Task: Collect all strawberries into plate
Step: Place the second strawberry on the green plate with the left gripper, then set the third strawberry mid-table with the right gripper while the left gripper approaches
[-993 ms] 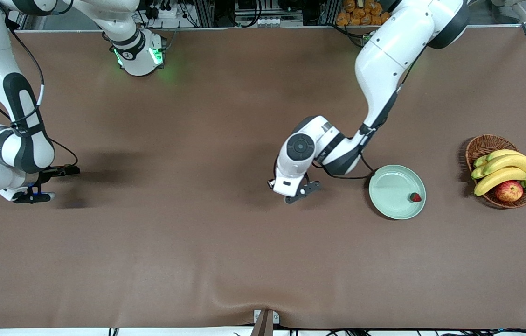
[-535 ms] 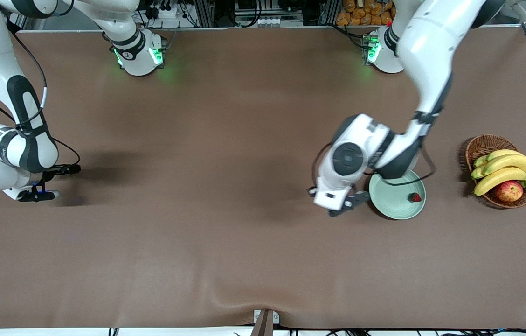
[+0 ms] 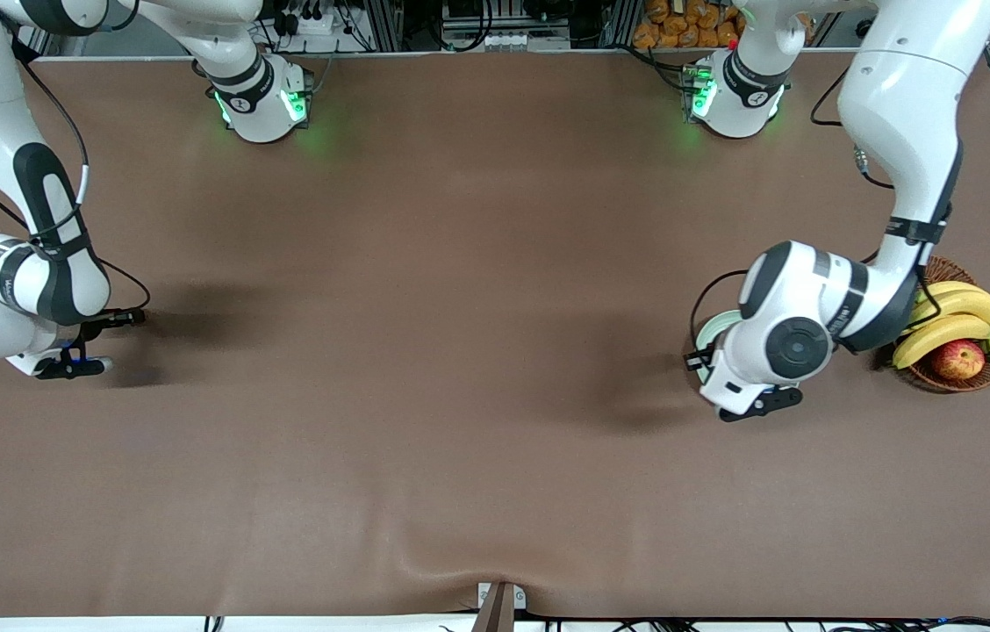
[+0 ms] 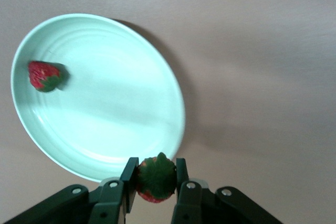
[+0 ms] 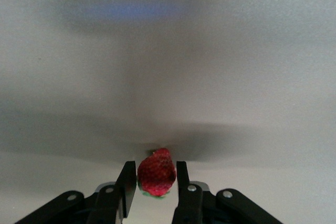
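My left gripper (image 4: 154, 183) is shut on a strawberry (image 4: 156, 178), its green cap facing the camera, over the rim of the pale green plate (image 4: 105, 114). Another strawberry (image 4: 44, 76) lies in the plate. In the front view the left hand (image 3: 758, 405) covers most of the plate (image 3: 709, 331). At the right arm's end of the table, my right gripper (image 5: 154, 183) is low on the cloth. Its fingers (image 5: 126, 182) are closing around a third strawberry (image 5: 156, 172) that rests on the table; in the front view this gripper (image 3: 65, 364) hides it.
A brown wicker basket (image 3: 906, 272) with bananas (image 3: 951, 318) and a red-yellow apple (image 3: 957, 358) stands beside the plate at the left arm's end. Brown cloth covers the table between the two arms.
The left arm has carried its strawberry from mid-table to over the plate's rim. The right gripper's fingers have closed in on the strawberry on the cloth.
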You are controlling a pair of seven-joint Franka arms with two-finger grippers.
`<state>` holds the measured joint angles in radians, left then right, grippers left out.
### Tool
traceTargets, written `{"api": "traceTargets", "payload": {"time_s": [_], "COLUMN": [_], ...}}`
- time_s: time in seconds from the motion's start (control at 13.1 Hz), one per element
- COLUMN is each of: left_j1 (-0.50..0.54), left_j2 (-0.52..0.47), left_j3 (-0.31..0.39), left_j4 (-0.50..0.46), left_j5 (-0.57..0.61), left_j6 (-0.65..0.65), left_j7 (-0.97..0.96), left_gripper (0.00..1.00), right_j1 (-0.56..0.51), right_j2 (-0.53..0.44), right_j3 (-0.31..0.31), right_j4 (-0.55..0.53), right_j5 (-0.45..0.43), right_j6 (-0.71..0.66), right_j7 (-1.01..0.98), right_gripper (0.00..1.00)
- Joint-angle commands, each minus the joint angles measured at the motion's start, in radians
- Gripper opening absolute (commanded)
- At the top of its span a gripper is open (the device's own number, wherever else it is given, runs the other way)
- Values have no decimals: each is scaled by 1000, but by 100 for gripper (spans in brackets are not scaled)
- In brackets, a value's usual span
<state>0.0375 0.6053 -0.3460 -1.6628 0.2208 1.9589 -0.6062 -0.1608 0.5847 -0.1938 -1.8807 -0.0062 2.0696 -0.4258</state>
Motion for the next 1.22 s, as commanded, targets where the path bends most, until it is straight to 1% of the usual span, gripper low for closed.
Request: {"api": "traceTargets", "payload": {"time_s": [0.0,0.08,0.15,0.23,0.31,0.46,0.69,0.76,0.99,1.15], "left_j1": [57,88,106,113,114,119,117,116,116,113], "left_j2": [-21,-18,-12,-10,-10,-33,-88,-105,-147,-145], "left_j3": [-8,-8,-8,-8,-8,-10,-13,-18,-56,-93], "left_j4": [-83,-103,-109,-110,-110,-104,-98,-95,-78,-26], "left_j5": [3,3,3,3,3,3,-8,-9,-12,-18], "left_j6": [81,110,121,123,123,109,86,75,57,-10], "left_j7": [87,133,163,173,174,174,172,172,160,155], "left_gripper": [11,24,38,61,100,100,100,100,100,100], "right_j1": [-19,-19,-17,-11,-2,61,225,281,473,597], "right_j2": [-3,-3,-3,-5,-6,-12,-26,-26,-20,10], "right_j3": [13,13,13,14,16,25,28,31,51,53], "right_j4": [-12,-11,-9,-2,14,82,147,149,153,190], "right_j5": [-23,-21,-21,-17,-11,8,119,176,502,680], "right_j6": [14,14,14,14,12,0,-17,-20,-20,7], "right_j7": [-22,-25,-30,-30,-25,7,250,337,656,761], "right_gripper": [26,13,4,0,0,0,0,0,0,0]}}
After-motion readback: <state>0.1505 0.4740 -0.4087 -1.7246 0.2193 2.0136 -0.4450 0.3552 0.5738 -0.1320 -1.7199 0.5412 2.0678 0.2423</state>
